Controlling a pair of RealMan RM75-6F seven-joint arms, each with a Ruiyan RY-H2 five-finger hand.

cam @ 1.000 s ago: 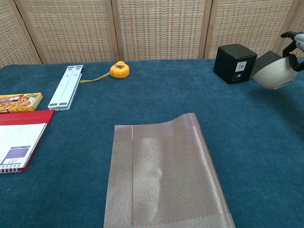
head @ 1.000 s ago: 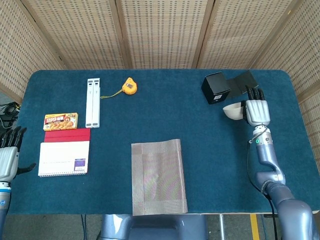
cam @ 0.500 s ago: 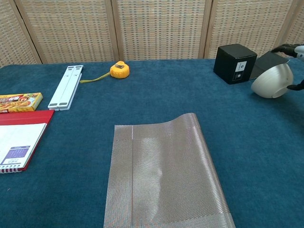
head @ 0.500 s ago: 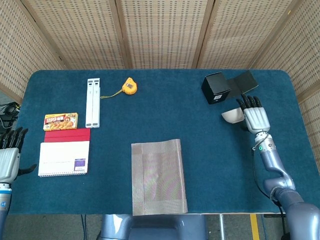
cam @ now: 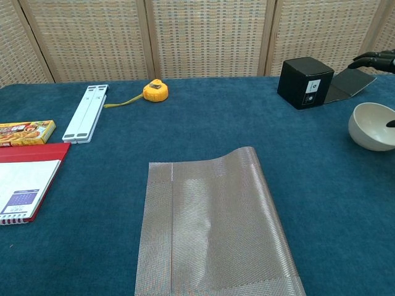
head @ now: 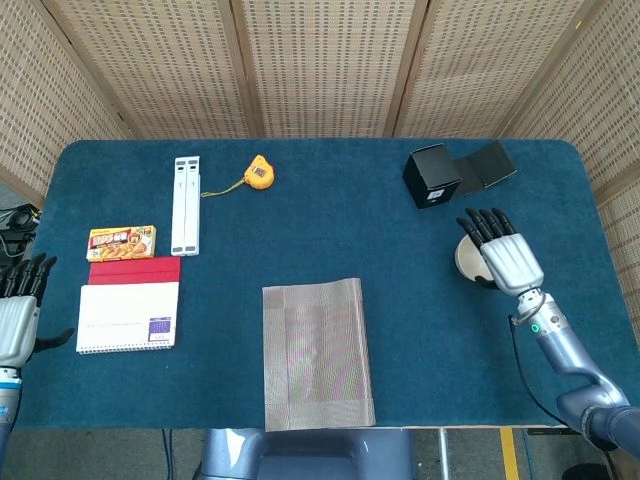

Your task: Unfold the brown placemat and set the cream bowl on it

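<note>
The brown placemat (head: 318,353) lies folded near the table's front edge, its far edge curling up (cam: 213,228). The cream bowl (head: 466,259) stands upright on the blue cloth at the right (cam: 372,126). My right hand (head: 502,256) hovers over the bowl's right side with its fingers (cam: 374,59) stretched out above and apart from the rim. A dark thumb tip shows at the bowl's right edge. My left hand (head: 18,318) hangs off the table's left edge, fingers extended, holding nothing.
A black box (head: 432,176) with an open flap stands behind the bowl. At the back left lie a yellow tape measure (head: 259,173) and a white folding stand (head: 186,205). A snack box (head: 121,243) and a red-backed notebook (head: 128,315) lie at the left.
My right hand carried the tilted bowl down and toward me, and the bowl now stands upright on the cloth. The fingers have lifted off it. The left hand stayed put.
</note>
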